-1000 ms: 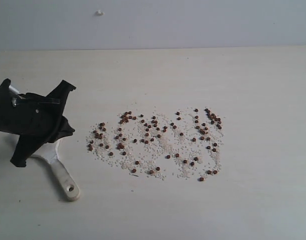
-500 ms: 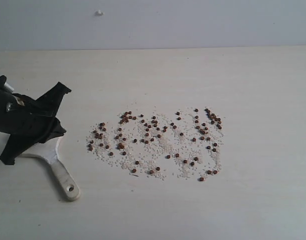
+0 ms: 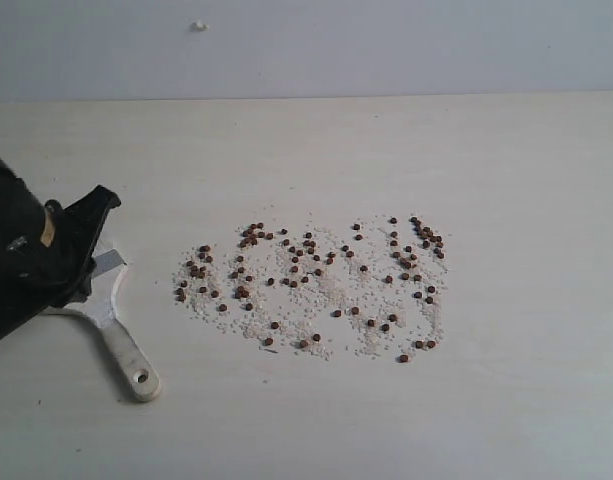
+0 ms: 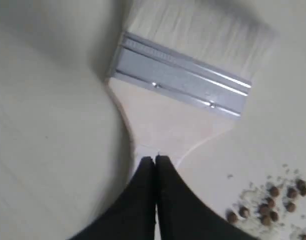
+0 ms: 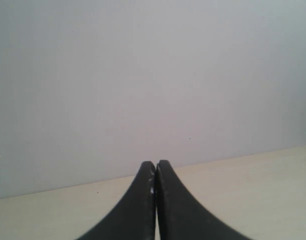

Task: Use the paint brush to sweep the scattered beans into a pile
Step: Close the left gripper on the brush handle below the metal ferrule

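Pale wood-grain worktop filling most of the view, plain grey-white wall along its far edge, small white speck on the wall, soft even light

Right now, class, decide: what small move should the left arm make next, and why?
Probably open the left tool: its jaws are shut above the paint brush, which lies ungripped on the table, and the beans lie scattered.

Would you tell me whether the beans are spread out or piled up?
Spread out: the beans lie scattered over a wide patch.
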`<state>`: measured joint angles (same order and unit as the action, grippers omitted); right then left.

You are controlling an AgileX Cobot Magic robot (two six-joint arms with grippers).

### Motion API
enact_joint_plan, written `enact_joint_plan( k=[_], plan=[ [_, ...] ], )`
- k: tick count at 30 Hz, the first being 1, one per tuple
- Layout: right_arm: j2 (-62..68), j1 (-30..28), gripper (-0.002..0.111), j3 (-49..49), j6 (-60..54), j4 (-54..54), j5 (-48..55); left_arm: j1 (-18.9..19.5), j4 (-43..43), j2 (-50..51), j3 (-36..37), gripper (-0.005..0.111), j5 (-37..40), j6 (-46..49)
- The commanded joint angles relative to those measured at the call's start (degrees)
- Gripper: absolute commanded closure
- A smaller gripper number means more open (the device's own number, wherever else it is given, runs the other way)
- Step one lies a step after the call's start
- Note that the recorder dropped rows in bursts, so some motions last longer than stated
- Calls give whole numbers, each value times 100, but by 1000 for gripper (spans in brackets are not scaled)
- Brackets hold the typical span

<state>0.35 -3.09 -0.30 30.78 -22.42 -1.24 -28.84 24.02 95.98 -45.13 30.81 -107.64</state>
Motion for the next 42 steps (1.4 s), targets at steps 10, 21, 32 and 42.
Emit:
enact_joint_plan(
  k=[10, 21, 32, 42],
  plan=[
    [-35, -23, 108, 30, -2, -41, -35, -899, 0, 820, -1233, 107, 1498, -808],
    [-35, -23, 108, 30, -2, -41, -35, -666, -534, 930, -1233, 52, 1540, -466],
    [-35, -23, 108, 30, -2, -30, -35, -28, -1183, 943, -1233, 52, 1777, 841],
    [-35, -23, 108, 30, -2, -40, -35, -28, -1285, 1424, -1233, 52, 1118, 1127]
  ],
)
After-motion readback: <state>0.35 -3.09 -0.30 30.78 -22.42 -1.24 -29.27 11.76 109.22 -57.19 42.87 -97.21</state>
